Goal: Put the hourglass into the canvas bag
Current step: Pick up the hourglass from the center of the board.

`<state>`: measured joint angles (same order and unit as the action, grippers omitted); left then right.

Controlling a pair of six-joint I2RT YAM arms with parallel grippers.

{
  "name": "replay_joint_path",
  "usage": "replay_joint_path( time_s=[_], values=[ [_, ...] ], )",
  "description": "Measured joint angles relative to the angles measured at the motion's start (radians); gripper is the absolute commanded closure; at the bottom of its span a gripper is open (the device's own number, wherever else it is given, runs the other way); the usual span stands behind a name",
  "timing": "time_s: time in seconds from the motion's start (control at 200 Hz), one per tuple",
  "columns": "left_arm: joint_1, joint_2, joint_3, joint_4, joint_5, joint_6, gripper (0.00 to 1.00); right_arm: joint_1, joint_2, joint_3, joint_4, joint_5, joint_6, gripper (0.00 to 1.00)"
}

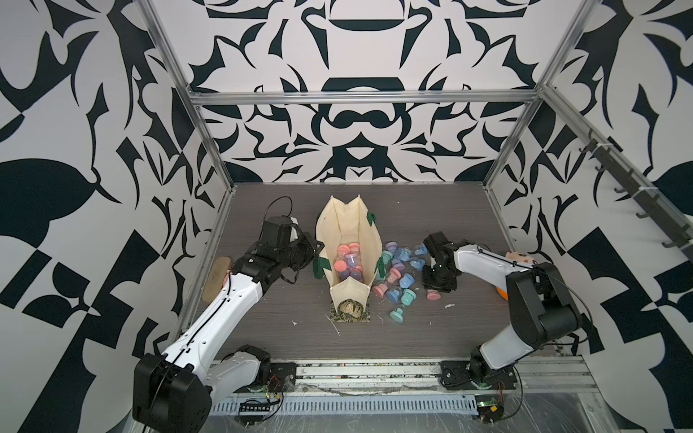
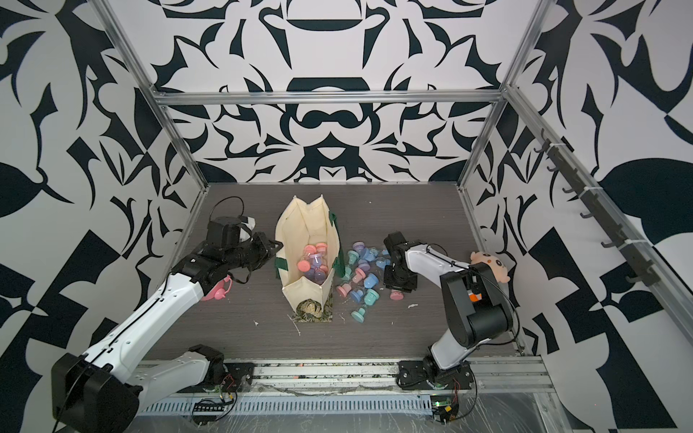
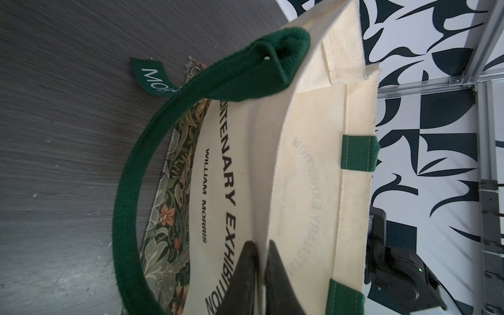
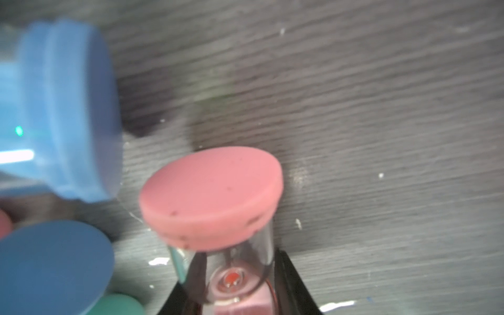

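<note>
The cream canvas bag stands open on the table, with several pastel hourglasses inside. My left gripper is shut on the bag's left wall near the rim, one finger on each side of the cloth. A green strap handle loops outside it. More loose hourglasses lie in a pile right of the bag. At the pile's right edge my right gripper is shut on the clear middle of a pink hourglass, low over the table.
A blue hourglass and other blue and green caps lie close beside the held one. A plush doll sits by the right wall, a pink cup and a wooden oval piece by the left wall.
</note>
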<state>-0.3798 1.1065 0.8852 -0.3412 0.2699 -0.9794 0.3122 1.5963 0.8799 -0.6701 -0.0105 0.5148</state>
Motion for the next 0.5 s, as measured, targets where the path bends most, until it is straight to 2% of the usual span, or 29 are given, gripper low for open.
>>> replay_joint_path(
  time_s=[0.275,0.505],
  values=[
    [0.000,0.002,0.000,0.000,0.000,0.000,0.83,0.038,-0.034,-0.030,0.014,-0.005,0.013,1.00],
    [0.000,0.002,0.000,-0.001,-0.002,0.000,0.81,0.091,-0.144,-0.026,-0.039,-0.004,0.029,1.00]
  ],
)
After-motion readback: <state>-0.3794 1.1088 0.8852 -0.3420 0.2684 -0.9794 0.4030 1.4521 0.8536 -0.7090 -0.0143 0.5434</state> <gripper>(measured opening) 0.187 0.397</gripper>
